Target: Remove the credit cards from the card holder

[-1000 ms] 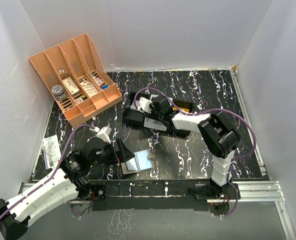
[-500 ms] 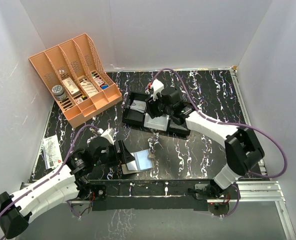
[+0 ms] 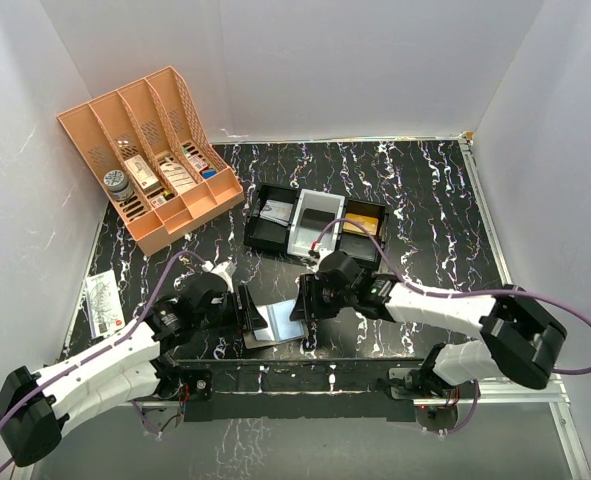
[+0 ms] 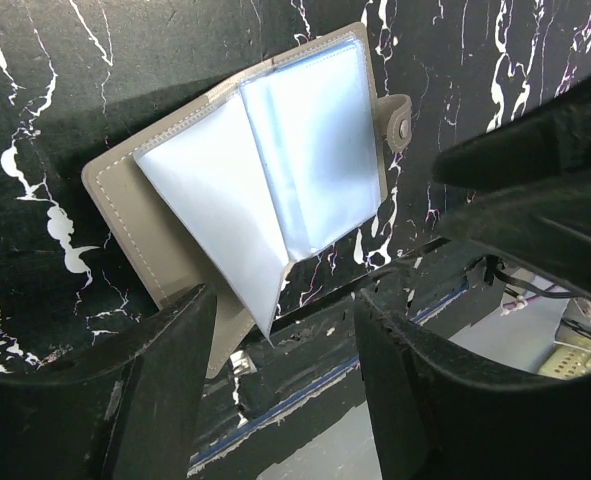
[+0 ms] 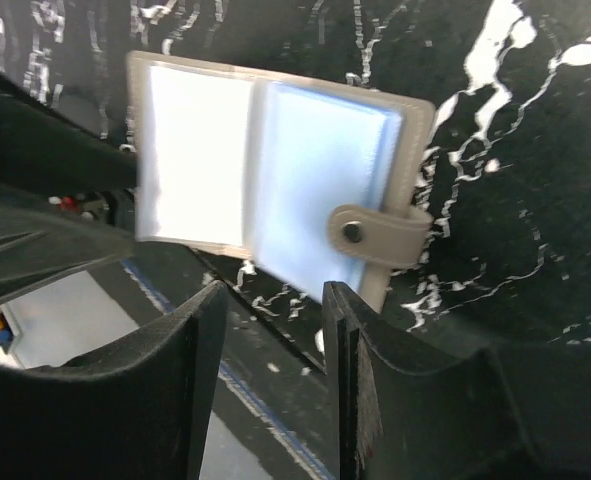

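While sizing up the next grab, worth pinning down the layout first. Got the card holder [image 3: 275, 325] spread open, sleeves up, on the near side of the black tray [image 3: 259, 236], toward the arm bases and apart from the tray. Long axis running left to right, roughly along the tray's long side, with the right end swung a touch closer to the tray. Closing tab [image 5: 380, 237] poking out of that right end.

Left gripper [image 4: 283, 320] parked at the holder's left end, jaws spread wide, one loose sleeve corner dipping toward the gap. Right gripper [image 5: 273, 300] parked at the tab end, coming in from the right, jaws apart but much narrower, nothing between them. Both right up against the holder in the top view, with no telling about actual contact from any angle.

Honestly a tie on nearness. Going by the task, probably left for pinning the cover down and right for pinching stuff out of the sleeves, given that narrow pinch already aimed along the long axis. Just a guess though. Any tug from the tab end liable to drag the whole holder toward the right arm without a hold at the other end.

No luck spotting the credit cards inside: only pale blue-white glare off the sleeves in both wrist views. Could be empty, could be hiding some.
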